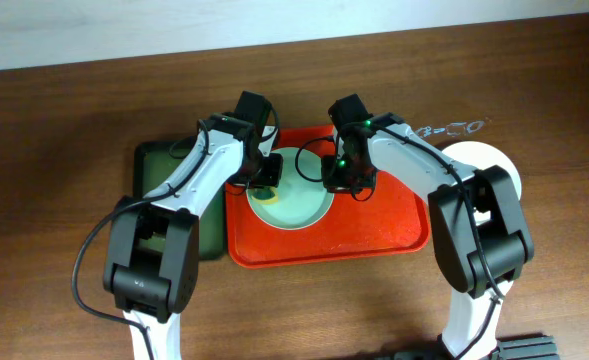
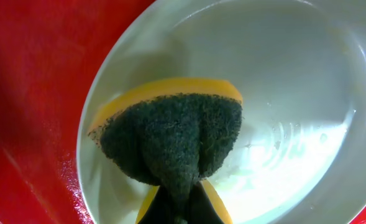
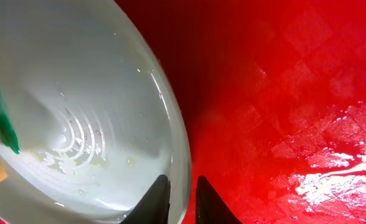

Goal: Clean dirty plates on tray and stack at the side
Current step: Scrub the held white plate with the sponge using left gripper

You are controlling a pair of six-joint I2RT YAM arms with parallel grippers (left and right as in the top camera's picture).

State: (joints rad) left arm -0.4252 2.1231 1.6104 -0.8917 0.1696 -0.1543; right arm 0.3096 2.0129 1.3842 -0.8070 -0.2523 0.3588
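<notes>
Red-orange tray [image 1: 379,238] bore one plate [image 1: 296,205] toward its 9 o'clock side | left gripper [image 1: 266,176] clamped tight on sponge [image 2: 170,134], yellow side down to scrub | right gripper [image 3: 181,200] straddled plate rim at 3 o'clock, likely steadying; pinched or slack, cannot tell

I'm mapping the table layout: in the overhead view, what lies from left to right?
dark green tray → pale plate → white plate off to the right. The red tray lies under the pale plate, so it has no clear place in the order.
</notes>
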